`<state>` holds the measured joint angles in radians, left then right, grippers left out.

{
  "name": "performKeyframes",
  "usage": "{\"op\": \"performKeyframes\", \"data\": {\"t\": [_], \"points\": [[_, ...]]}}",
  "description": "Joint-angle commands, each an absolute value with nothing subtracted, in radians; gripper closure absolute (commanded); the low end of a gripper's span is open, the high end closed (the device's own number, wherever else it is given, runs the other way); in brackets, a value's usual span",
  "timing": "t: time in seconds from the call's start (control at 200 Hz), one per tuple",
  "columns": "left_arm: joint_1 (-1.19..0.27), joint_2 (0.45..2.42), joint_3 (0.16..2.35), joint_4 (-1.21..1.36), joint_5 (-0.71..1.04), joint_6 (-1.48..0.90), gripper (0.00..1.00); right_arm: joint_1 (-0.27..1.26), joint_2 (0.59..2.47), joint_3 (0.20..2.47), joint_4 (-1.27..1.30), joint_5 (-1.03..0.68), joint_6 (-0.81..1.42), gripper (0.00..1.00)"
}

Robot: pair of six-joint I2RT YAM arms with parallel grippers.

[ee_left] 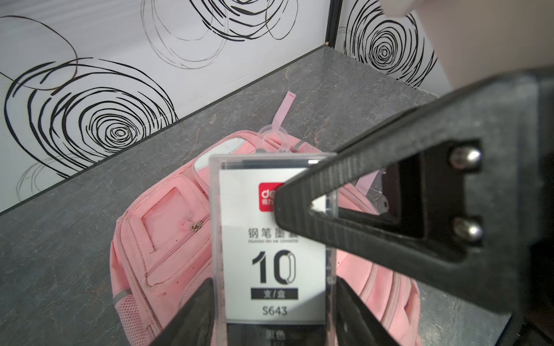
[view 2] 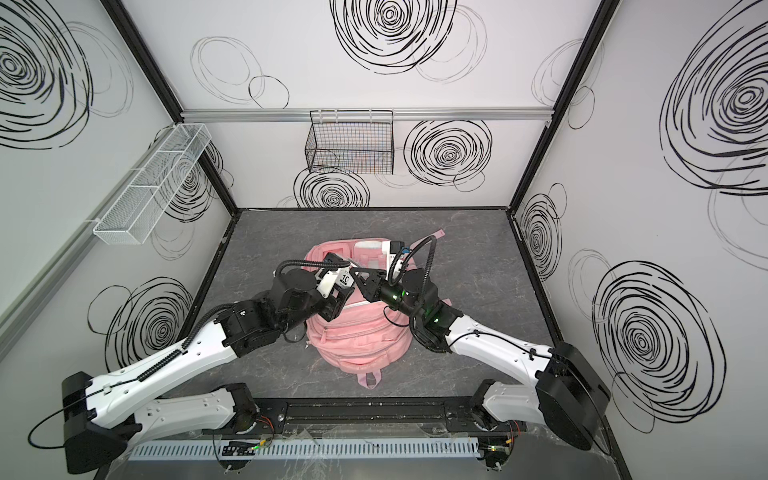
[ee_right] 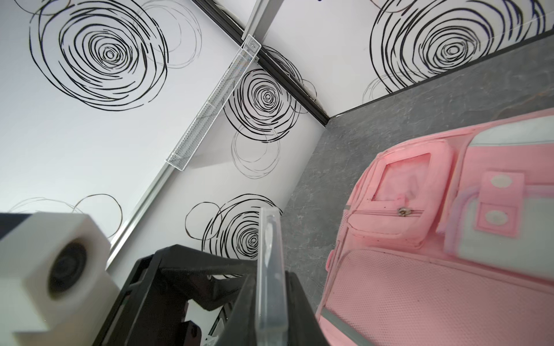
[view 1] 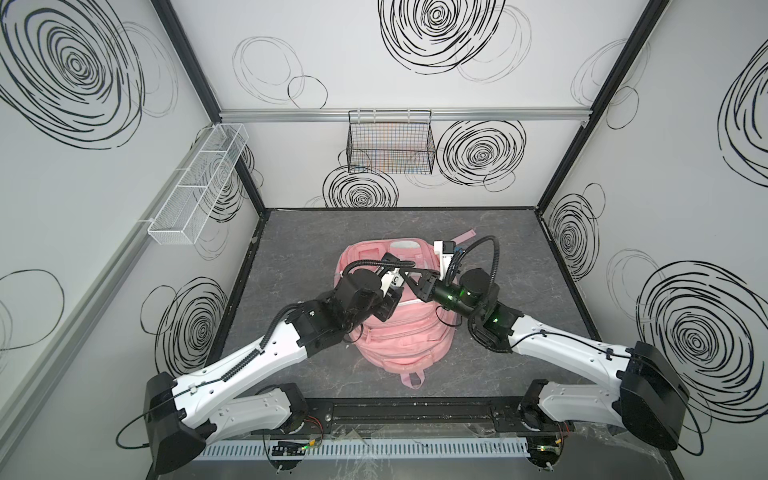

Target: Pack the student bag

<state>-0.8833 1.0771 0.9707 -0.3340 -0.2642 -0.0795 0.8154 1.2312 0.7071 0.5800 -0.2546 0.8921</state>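
Observation:
The student bag [view 1: 399,336] [view 2: 357,338], a pink backpack, lies flat on the grey table with its front pockets up. Both grippers meet above it around a clear plastic box [view 2: 344,281] [ee_left: 272,269] with a white label reading "10". My left gripper [view 2: 343,289] [ee_left: 274,280] has its fingers against the box's two narrow edges. My right gripper [view 2: 358,277] [ee_right: 271,274] is shut on the box's flat faces, seen edge-on [ee_right: 269,254]. In the left wrist view one of the right gripper's fingers [ee_left: 374,167] crosses the label. The bag's clear window pocket [ee_left: 171,215] [ee_right: 401,176] is zipped shut.
A black wire basket [view 1: 390,145] hangs on the back wall and a white mesh tray [view 1: 199,187] on the left wall. A pink strap end [view 1: 465,236] lies behind the bag. Bare grey table [view 1: 291,257] surrounds the bag, enclosed by patterned walls.

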Motion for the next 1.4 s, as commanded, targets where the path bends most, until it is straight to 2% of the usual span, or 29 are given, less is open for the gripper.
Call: {"op": "performKeyframes", "data": {"t": [0.0,0.1,0.32,0.59,0.815,0.976,1.211,1.291,1.391], "points": [[-0.891,1.052,0.996,-0.276,-0.299,-0.04,0.3,0.794,1.179,0.688,0.602,-0.258,0.906,0.89],[-0.897,1.025,0.993,-0.296,-0.3,0.023,0.28,0.747,1.11,0.671,0.545,-0.248,0.89,0.94],[-0.916,0.988,0.929,-0.363,-0.179,0.238,0.27,0.6,0.881,0.603,0.341,-0.217,0.798,0.94],[-0.976,1.12,0.842,-0.323,-0.128,0.283,0.3,0.431,0.647,0.531,0.159,-0.229,0.747,0.95],[-0.961,1.226,0.847,-0.263,-0.163,0.299,0.45,0.392,0.649,0.526,0.177,-0.291,0.752,0.94],[-0.913,1.242,0.847,-0.253,-0.134,0.296,0.5,0.392,0.67,0.522,0.197,-0.307,0.755,0.94],[-0.902,1.238,0.832,-0.24,-0.143,0.3,0.53,0.39,0.671,0.509,0.206,-0.312,0.76,0.93],[-0.903,1.235,0.833,-0.232,-0.143,0.298,0.61,0.391,0.671,0.506,0.207,-0.314,0.759,0.93],[-0.902,1.238,0.839,-0.233,-0.141,0.302,0.65,0.391,0.675,0.505,0.208,-0.314,0.759,0.93]]}}
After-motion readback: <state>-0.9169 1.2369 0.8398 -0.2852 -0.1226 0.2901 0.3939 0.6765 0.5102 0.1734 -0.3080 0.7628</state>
